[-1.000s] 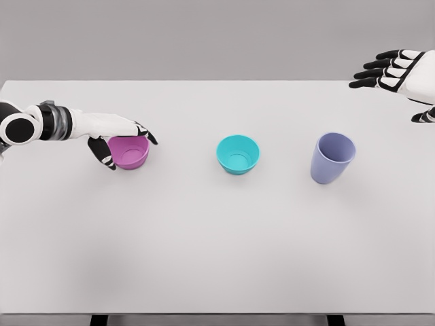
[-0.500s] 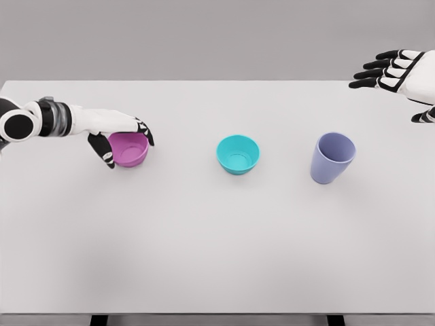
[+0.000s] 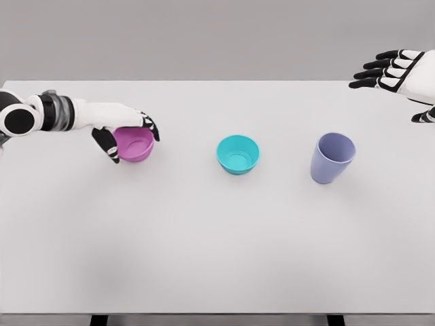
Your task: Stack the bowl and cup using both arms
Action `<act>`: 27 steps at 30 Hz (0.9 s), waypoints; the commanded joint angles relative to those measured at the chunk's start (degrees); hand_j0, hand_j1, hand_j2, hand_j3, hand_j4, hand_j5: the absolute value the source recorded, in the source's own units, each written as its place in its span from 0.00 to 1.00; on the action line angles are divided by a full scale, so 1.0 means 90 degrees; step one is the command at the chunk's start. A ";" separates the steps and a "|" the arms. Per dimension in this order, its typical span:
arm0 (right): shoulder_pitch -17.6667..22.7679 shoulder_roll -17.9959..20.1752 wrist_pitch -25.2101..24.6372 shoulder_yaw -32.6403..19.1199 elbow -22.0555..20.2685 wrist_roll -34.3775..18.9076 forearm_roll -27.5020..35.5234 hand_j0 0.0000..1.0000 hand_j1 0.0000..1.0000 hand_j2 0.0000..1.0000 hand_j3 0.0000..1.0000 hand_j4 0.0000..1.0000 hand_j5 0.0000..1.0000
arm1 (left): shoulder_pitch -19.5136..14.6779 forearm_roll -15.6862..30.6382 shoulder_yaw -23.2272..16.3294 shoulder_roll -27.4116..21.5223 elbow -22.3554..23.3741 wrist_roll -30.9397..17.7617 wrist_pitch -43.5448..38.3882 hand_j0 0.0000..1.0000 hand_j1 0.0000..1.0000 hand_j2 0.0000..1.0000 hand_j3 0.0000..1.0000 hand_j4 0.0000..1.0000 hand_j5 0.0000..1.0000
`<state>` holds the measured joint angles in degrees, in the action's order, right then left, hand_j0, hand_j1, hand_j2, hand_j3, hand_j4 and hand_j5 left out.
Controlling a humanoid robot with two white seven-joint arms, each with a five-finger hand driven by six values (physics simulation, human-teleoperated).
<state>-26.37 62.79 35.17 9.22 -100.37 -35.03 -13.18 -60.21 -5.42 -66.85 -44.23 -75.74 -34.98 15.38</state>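
Pink bowl (image 3: 134, 144) is sitting tilted toward the desk's (image 3: 217, 258) left edge, mouth facing up and slightly forward. Teal bowl (image 3: 238, 154) is standing upright mid-desk. Lavender cup (image 3: 332, 157) is standing upright toward the right edge, well apart from both.

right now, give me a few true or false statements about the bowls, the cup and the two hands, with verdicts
1. The left hand grips the pink bowl. True.
2. The teal bowl sits inside the pink bowl. False: it stands alone at the table's middle, apart from both others.
3. The right hand holds the purple cup. False: it is open near the table's far right edge, well away from the cup.
4. The purple cup is upright, right of the teal bowl. True.
5. Nothing is stacked yet. True.
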 commanded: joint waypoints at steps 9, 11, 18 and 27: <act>0.0000 0.0006 -0.0019 0.0001 0.0009 0.0003 0.0028 1.00 1.00 1.00 1.00 1.00 1.00 | -0.0127 -0.0003 0.0006 0.0198 -0.0080 -0.0002 0.0000 0.74 0.74 0.74 0.74 0.74 0.74; 0.0000 -0.0004 -0.0019 0.0001 0.0009 0.0003 0.0028 1.00 1.00 1.00 1.00 1.00 1.00 | -0.0137 -0.0003 0.0006 0.0256 -0.0080 -0.0002 0.0000 0.73 0.73 0.73 0.73 0.73 0.73; 0.0000 0.0006 -0.0019 0.0001 0.0000 0.0003 0.0028 1.00 1.00 1.00 1.00 1.00 1.00 | -0.0234 -0.0023 -0.0004 0.0491 -0.0080 -0.0002 0.0000 0.73 0.73 0.73 0.73 0.73 0.73; -0.0010 0.0006 -0.0019 0.0001 0.0000 0.0003 0.0028 1.00 1.00 1.00 1.00 1.00 1.00 | -0.0381 -0.0032 -0.0013 0.0793 -0.0070 -0.0002 -0.0010 0.71 0.71 0.71 0.71 0.71 0.71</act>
<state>-26.37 62.79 35.17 9.24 -100.34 -35.03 -13.17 -63.72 -5.90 -66.96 -38.05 -76.43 -35.00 15.39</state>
